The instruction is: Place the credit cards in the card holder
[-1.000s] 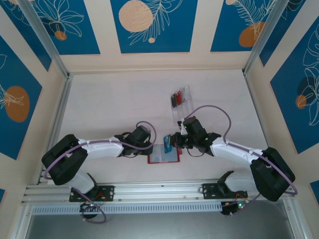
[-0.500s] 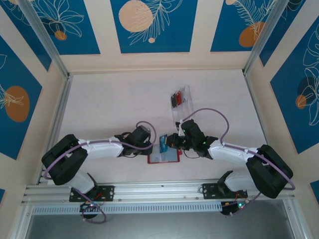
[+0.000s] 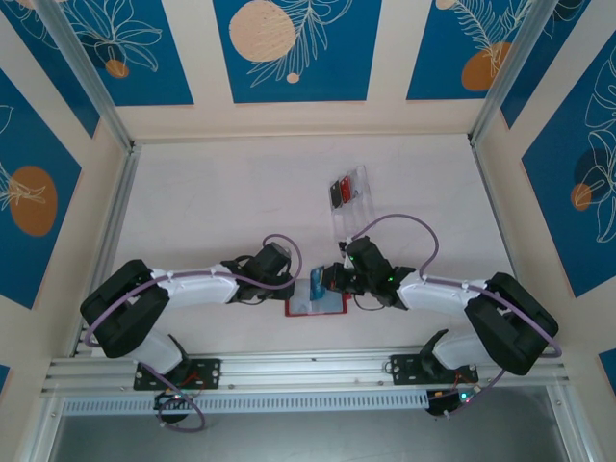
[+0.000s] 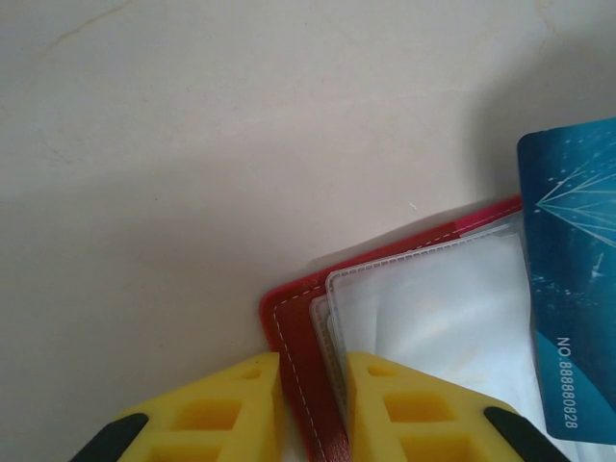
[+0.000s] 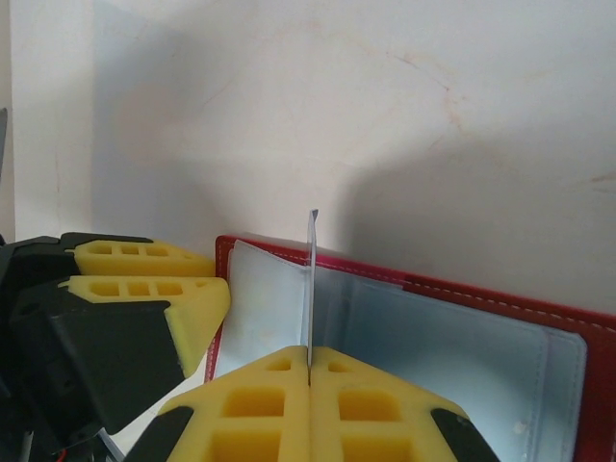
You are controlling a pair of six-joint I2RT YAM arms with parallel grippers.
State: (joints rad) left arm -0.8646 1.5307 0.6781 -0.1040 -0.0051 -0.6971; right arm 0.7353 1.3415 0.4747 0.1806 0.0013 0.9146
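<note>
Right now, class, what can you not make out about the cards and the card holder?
- Left wrist view: blue card and card holder cut off by the frame edges.
- Right wrist view: the card's face unseen, edge-on; lower end hidden in the right gripper.
- Top view: cards in the clear tray too small to count.
</note>
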